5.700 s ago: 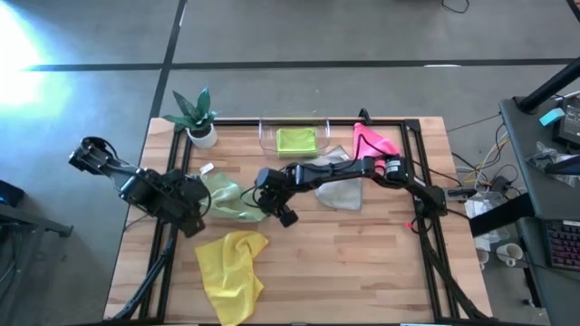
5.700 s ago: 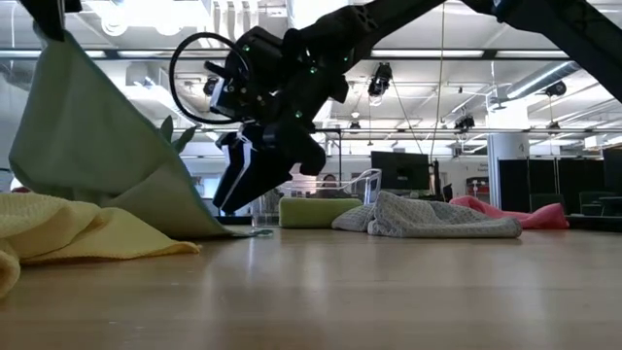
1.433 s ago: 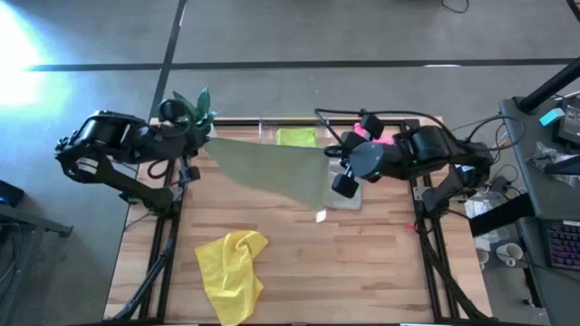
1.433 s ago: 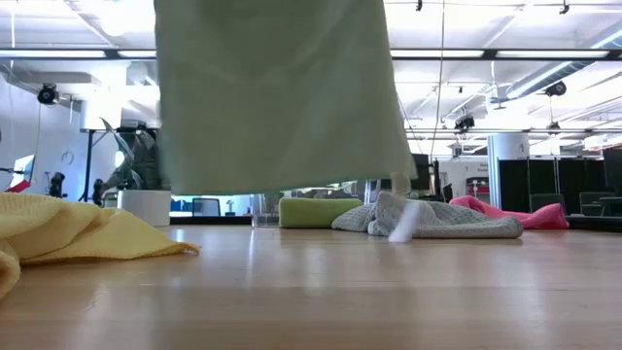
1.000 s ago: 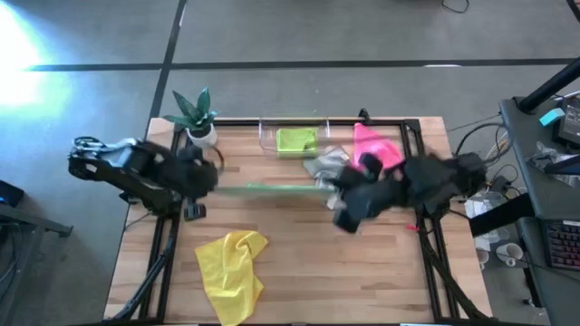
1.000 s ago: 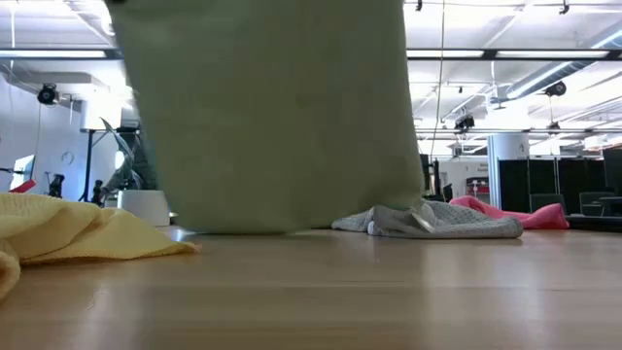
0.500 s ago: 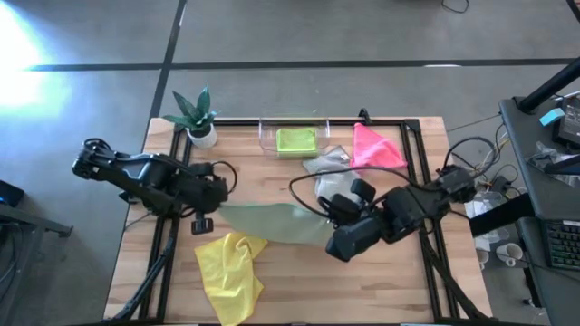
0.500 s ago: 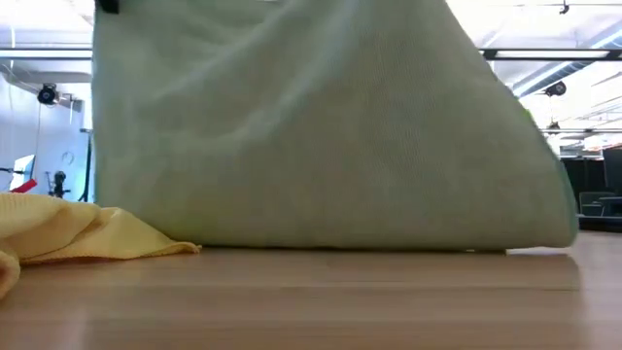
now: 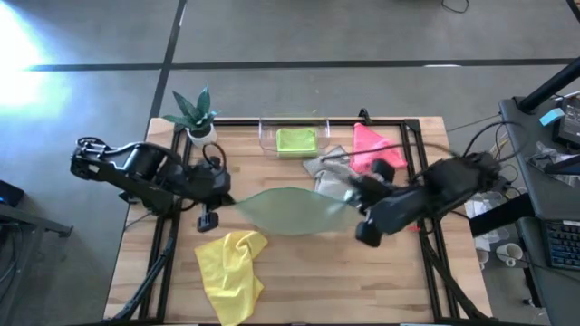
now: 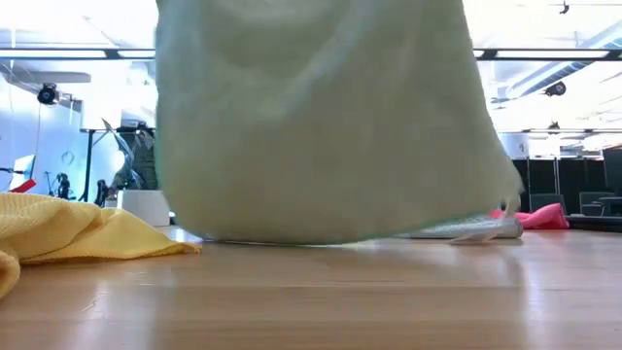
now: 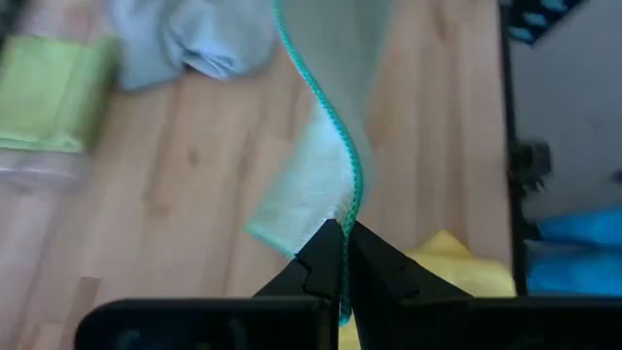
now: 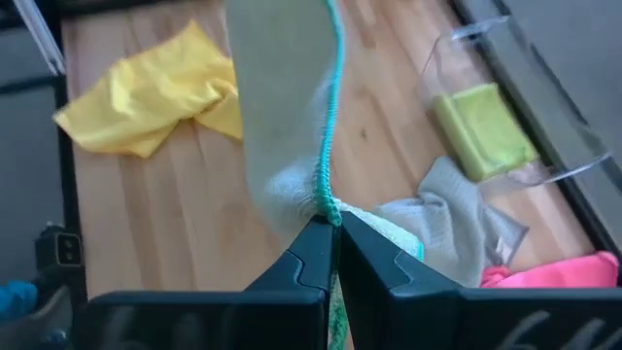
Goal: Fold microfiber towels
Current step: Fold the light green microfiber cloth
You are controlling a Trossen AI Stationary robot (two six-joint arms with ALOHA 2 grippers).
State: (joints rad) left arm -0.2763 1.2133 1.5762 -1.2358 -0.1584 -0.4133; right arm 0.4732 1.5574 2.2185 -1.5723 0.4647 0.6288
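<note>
- Pale sage green towel point(image 9: 288, 210) stretched between the two grippers, hanging over the middle of the table point(image 9: 362, 281) — long axis running across it from the left arm's side to the right arm's side, lower edge sagging toward the wood.
- Left gripper point(image 9: 220, 195) clamped shut on one corner of the sage towel, at the end nearest the potted plant point(image 9: 196, 116); in its wrist view the dark fingertips point(image 11: 330, 255) pinch the teal-stitched hem, cloth trailing away from them toward the grey towel.
- Right gripper point(image 9: 355, 195) clenched on the opposite corner, just in front of the grey towel point(image 9: 328, 174) as seen from above; in its wrist view the fingers point(image 12: 326, 248) meet on the same green hem.
- From table level, the sage towel point(image 10: 326, 122) fills most of the frame as a broad sheet, bottom edge at or just above the tabletop — contact not clear.
- Yellow towel point(image 9: 232, 274) crumpled on the table, on the near side of the sage towel and toward the left arm, long axis pointing roughly toward the front edge.
- Lime green towel point(image 9: 296, 140) folded inside the clear plastic tray point(image 9: 268, 138) at the far edge, beyond the sage towel.
- Pink towel point(image 9: 371, 150) beside the tray, toward the right arm, just beside the grey one.
</note>
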